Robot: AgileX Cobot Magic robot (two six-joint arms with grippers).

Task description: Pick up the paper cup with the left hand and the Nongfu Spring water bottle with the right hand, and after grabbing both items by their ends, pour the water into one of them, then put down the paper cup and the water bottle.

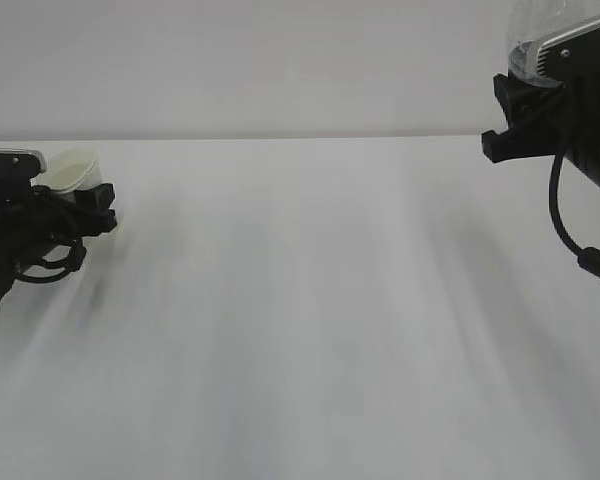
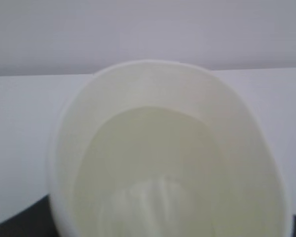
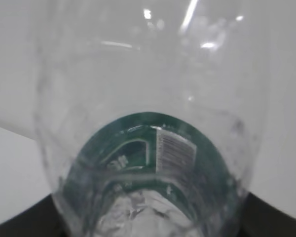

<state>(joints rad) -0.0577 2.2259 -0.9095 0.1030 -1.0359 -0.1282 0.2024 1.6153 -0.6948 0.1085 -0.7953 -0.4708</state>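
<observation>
Your left hand [image 1: 98, 207], the black cabled arm low at the left over the white table [image 1: 310, 330], pinches the small white tapered paper cup [image 1: 68, 168], its cream inside facing the wrist camera. Farther up on the right, your right hand [image 1: 510, 115] grips the clear ribbed green-labelled water bottle [image 3: 148, 148] above the table.

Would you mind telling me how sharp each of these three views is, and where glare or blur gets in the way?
Exterior view: soft throughout, table streaked with faint smeared shadows, paper cup and bottle pale against the wall. Left wrist view: the cup fills the frame, out of focus. Right wrist view: bottle close and blurred, bright glare spots on the plastic, green label legible only as shapes.
</observation>
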